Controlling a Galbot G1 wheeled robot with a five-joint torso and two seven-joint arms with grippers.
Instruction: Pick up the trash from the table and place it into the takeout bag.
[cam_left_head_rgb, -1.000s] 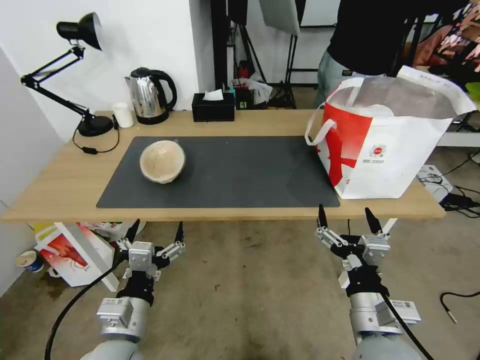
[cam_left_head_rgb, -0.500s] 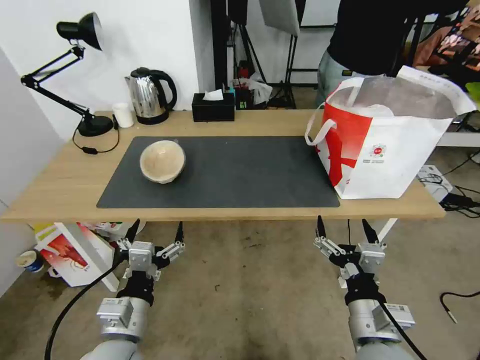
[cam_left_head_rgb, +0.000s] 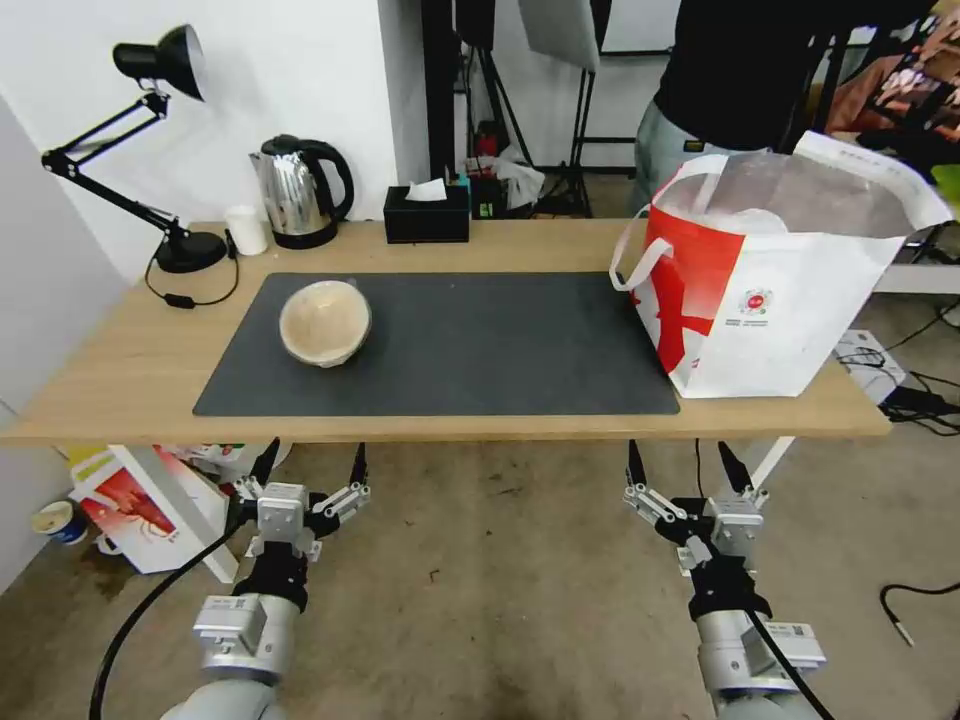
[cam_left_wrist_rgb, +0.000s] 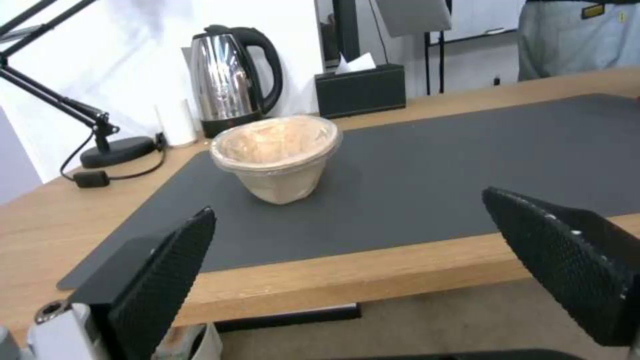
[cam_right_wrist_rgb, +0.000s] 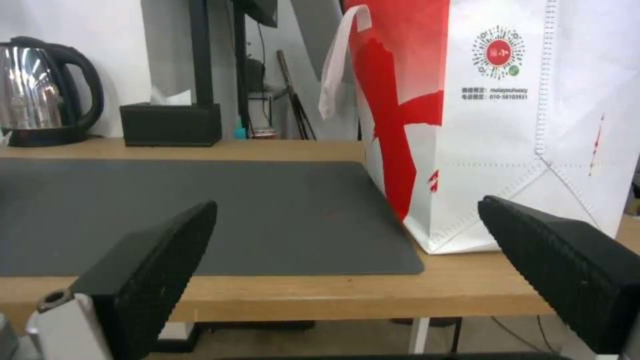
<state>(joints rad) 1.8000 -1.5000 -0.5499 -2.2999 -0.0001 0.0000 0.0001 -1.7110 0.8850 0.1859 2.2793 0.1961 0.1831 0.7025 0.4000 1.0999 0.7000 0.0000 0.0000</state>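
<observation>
A round beige bowl (cam_left_head_rgb: 325, 322) stands upright on the left part of the dark mat (cam_left_head_rgb: 480, 350) of the table (cam_left_head_rgb: 120, 380); the left wrist view has the bowl (cam_left_wrist_rgb: 276, 156) ahead of my fingers. The takeout bag (cam_left_head_rgb: 770, 290) stands open at the table's right end, something white inside its foil lining. In the right wrist view the bag (cam_right_wrist_rgb: 507, 125) rises just past the table edge. My left gripper (cam_left_head_rgb: 309, 463) hangs open below the front edge. The right gripper (cam_left_head_rgb: 683, 461) is open too, below the edge near the bag. Both hold nothing.
Along the back edge stand a black desk lamp (cam_left_head_rgb: 160, 150), a small white cup (cam_left_head_rgb: 245, 230), a steel kettle (cam_left_head_rgb: 298, 190) and a black tissue box (cam_left_head_rgb: 427, 213). A white-and-red carton (cam_left_head_rgb: 150, 505) sits on the floor at left. A person (cam_left_head_rgb: 740, 80) stands behind the bag.
My right gripper has sunk a little lower and drawn back from the table edge. The left arm, bowl and bag are unmoved.
</observation>
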